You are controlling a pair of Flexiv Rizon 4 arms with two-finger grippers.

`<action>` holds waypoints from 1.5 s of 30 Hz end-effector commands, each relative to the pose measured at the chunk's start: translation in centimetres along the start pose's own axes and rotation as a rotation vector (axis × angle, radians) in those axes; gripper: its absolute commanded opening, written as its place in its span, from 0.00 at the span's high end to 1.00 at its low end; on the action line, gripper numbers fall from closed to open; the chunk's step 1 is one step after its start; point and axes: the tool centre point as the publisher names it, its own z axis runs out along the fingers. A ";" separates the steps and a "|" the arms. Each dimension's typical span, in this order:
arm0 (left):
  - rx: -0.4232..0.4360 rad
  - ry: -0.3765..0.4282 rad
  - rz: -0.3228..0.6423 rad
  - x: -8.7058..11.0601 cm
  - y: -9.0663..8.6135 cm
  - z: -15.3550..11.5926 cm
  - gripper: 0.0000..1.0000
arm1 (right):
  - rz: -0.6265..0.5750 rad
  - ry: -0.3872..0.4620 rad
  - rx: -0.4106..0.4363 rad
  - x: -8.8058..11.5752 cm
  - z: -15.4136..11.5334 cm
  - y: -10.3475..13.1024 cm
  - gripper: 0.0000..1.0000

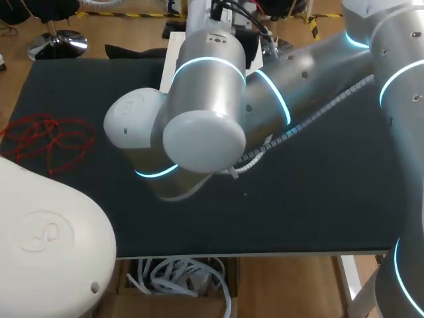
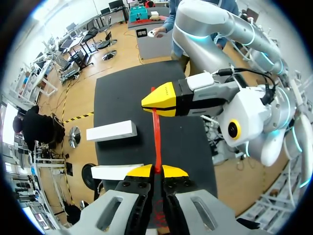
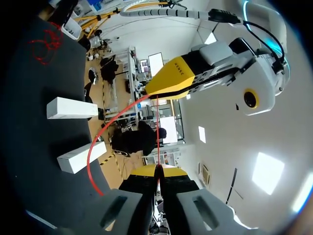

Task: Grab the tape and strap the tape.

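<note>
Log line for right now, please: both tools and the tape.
left tool: shut on red tape | right tool: shut on red tape | red tape: stretched straight between both tools

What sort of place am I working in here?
Probably a robot lab test bench: a black-matted table, two white blocks on it, and a red tape held between the left gripper and right gripper.

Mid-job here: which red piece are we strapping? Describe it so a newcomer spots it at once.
Above the black table, find the left gripper and the right gripper, yellow tips near each other at right angles. The red tape is the straight strip stretched between them, pinched at both ends. Unlike the loose red tangle lying flat at the table's left side, it is held clear of the surface.
</note>
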 end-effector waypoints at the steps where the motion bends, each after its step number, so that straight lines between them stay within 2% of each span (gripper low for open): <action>1: -0.003 0.000 -0.001 0.0 0.0 -0.1 1.00 | -0.002 0.003 0.006 0.0 -0.1 0.1 1.00; 16: -0.003 0.000 -0.001 0.0 0.0 -0.1 1.00 | -0.005 -0.011 0.028 0.2 0.3 0.5 1.00; 36: -0.003 0.000 -0.001 0.0 0.0 -0.1 1.00 | -0.003 -0.002 0.002 0.6 0.1 1.6 1.00; 45: -0.003 0.000 -0.001 0.0 0.0 -0.1 1.00 | 0.002 0.001 -0.015 0.8 0.2 2.7 1.00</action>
